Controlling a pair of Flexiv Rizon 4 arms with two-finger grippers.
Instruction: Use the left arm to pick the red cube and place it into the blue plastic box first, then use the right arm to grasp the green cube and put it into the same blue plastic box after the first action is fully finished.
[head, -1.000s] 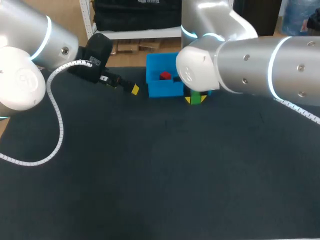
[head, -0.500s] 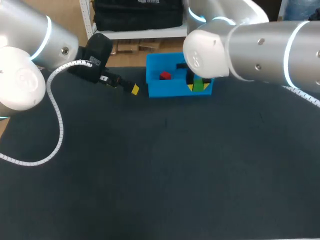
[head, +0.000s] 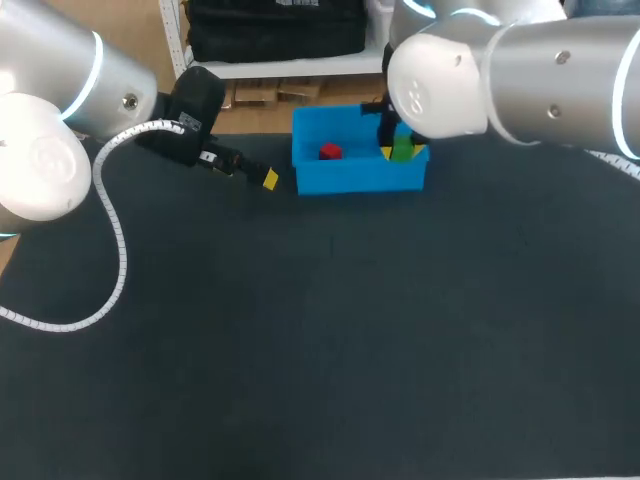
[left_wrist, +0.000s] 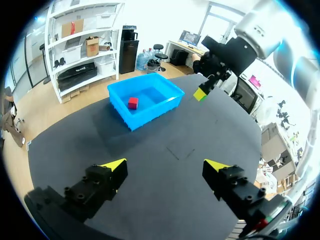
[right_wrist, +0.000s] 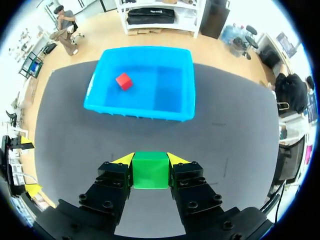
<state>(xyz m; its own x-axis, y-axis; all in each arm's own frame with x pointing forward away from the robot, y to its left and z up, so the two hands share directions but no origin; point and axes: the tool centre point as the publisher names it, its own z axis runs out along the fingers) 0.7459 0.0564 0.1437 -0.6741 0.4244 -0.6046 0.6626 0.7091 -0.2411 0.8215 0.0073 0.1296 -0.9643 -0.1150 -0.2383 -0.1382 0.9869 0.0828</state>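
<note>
The blue plastic box (head: 360, 180) stands at the table's far edge, with the red cube (head: 330, 152) lying inside at its left. My right gripper (head: 402, 151) hangs in the air by the box's right end, shut on the green cube (head: 403, 148). In the right wrist view the green cube (right_wrist: 150, 169) is clamped between the yellow-tipped fingers, and the box (right_wrist: 142, 83) with the red cube (right_wrist: 123, 81) lies ahead and below. My left gripper (left_wrist: 165, 167) is open and holds nothing; it sits left of the box (left_wrist: 145, 99), where the red cube (left_wrist: 132, 103) shows inside.
The left arm's white cable (head: 115, 250) loops over the table's left side. The left gripper's yellow tip (head: 270, 179) is close to the box's left wall. The dark tabletop (head: 330, 340) stretches toward the near edge.
My right gripper has lifted the green cube higher by the box's right end, with hardly any move sideways. The left arm has stayed still.
</note>
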